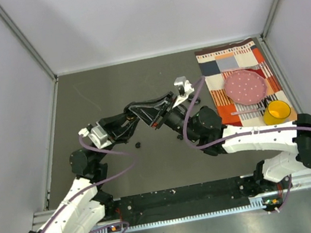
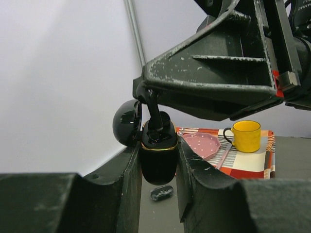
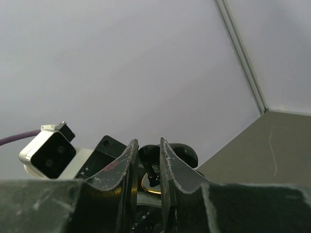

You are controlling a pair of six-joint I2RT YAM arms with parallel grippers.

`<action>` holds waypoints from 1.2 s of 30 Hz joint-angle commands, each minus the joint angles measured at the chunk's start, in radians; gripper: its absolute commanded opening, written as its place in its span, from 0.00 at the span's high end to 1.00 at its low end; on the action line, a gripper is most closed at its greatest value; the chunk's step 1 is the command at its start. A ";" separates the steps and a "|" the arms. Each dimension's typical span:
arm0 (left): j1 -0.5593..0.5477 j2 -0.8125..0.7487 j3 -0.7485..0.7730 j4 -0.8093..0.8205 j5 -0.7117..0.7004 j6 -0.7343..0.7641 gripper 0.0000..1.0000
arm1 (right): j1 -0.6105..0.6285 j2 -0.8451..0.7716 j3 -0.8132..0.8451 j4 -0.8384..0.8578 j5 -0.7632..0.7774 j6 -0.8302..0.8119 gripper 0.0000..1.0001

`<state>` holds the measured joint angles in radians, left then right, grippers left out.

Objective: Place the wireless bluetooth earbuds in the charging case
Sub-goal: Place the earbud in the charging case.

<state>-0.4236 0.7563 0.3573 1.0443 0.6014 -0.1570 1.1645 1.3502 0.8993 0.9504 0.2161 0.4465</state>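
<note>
my left gripper (image 2: 159, 167) squeezes open charging case (image 2: 159, 155), up over table (image 1: 98, 96) middle. my right gripper (image 3: 148, 150) tips nearly together at case mouth; bud between. loose earbud (image 1: 138, 145) lies below. job not done.

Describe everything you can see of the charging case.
The case is a glossy black oval pod with a thin gold band near its top. Its rounded lid is flipped open to one side. It stands upright, clamped between the left fingers above the table, while the right fingers hold an earbud at its open top.
</note>
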 commanded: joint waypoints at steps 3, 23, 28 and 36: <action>-0.009 -0.011 0.032 0.031 -0.023 0.007 1.00 | 0.021 0.017 0.050 0.016 -0.006 -0.015 1.00; -0.023 -0.021 0.039 0.031 -0.068 0.004 1.00 | 0.047 0.038 0.049 -0.009 0.034 -0.077 1.00; -0.026 -0.029 0.035 0.034 -0.080 0.004 1.00 | 0.055 0.041 0.043 -0.012 0.075 -0.101 1.00; -0.030 -0.035 0.034 0.040 -0.086 0.002 1.00 | 0.055 0.046 0.047 -0.021 0.103 -0.117 1.00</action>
<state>-0.4461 0.7467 0.3573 1.0107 0.5343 -0.1574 1.2037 1.3823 0.9176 0.9501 0.2871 0.3592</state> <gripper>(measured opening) 0.336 0.190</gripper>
